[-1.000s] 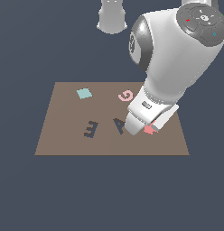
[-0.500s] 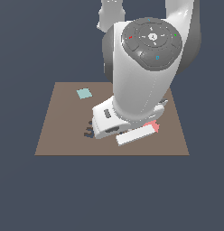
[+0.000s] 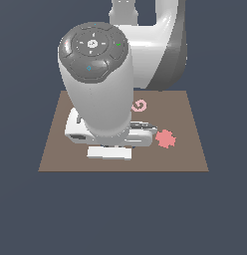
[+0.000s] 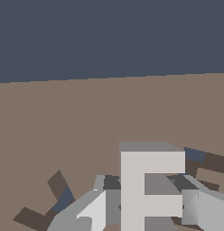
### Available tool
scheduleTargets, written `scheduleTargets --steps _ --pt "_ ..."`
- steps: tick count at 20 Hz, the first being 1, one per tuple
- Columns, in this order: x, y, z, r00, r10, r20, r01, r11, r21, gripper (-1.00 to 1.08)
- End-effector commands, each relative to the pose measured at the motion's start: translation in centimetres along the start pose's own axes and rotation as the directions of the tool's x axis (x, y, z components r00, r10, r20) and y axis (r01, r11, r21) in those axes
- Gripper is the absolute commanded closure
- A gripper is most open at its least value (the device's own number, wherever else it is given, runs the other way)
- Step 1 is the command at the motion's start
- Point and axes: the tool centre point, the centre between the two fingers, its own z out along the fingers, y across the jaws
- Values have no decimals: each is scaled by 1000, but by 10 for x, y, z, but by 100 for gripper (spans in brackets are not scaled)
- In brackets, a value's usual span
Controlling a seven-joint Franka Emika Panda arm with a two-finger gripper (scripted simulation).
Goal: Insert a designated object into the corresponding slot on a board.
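Dark slate-blue background surrounds the brown board (image 3: 190, 129). Seen from the wrist, the claw (image 4: 145, 212) is clamped on the pale grey letter E (image 4: 145, 189) — 1 finger (image 4: 93, 210) on each side — holding it just over the board. Dark recess edges of the slot (image 4: 206, 163) show beside it. From outside, the arm hides both; a pink G (image 3: 139, 105) and a red gear shape (image 3: 166, 139) lie exposed.

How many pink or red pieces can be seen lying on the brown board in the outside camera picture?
2. A pink letter G lies beside the arm, and a red gear-like piece lies nearer the exterior view's right. The arm covers much of the board, so others may be hidden.
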Motion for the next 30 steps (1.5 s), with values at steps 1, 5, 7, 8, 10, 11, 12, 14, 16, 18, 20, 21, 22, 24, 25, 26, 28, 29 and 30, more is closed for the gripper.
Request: scheduleTargets --steps 1,5,7,8,10,11,12,14,16,18,20,21,22,24,25,26,28,29,30 --pt "-1 14 0 997 76 0 -76 997 0 108" --pt "-5 31 -1 986 164 0 -164 986 0 108" --pt "-6 37 -1 981 195 0 -195 981 0 108" --pt "-7 39 -1 978 208 0 -208 978 0 108" --pt "-9 43 -1 974 226 1 -226 974 0 108" --pt "-9 44 -1 973 232 1 -232 973 0 108" --pt "-9 45 -1 972 236 1 -236 972 0 108" --pt "-10 45 -1 971 237 1 -237 971 0 108" --pt "-9 44 -1 973 231 1 -231 973 0 108" --pt "-10 44 0 973 232 1 -232 973 0 108" --pt "-10 44 1 973 232 1 -232 973 0 108" --pt "-9 44 3 973 232 1 -232 973 0 108" --pt "-9 44 6 973 231 1 -231 973 0 108" --pt "-9 44 9 973 231 1 -231 973 0 108" --pt "-9 44 9 973 231 1 -231 973 0 108" --pt "-9 44 9 973 231 1 -231 973 0 -92" --pt "-9 44 9 973 231 1 -231 973 0 -92" --pt "-9 44 9 973 231 1 -231 973 0 -92" --pt "-9 44 9 973 231 1 -231 973 0 -92"
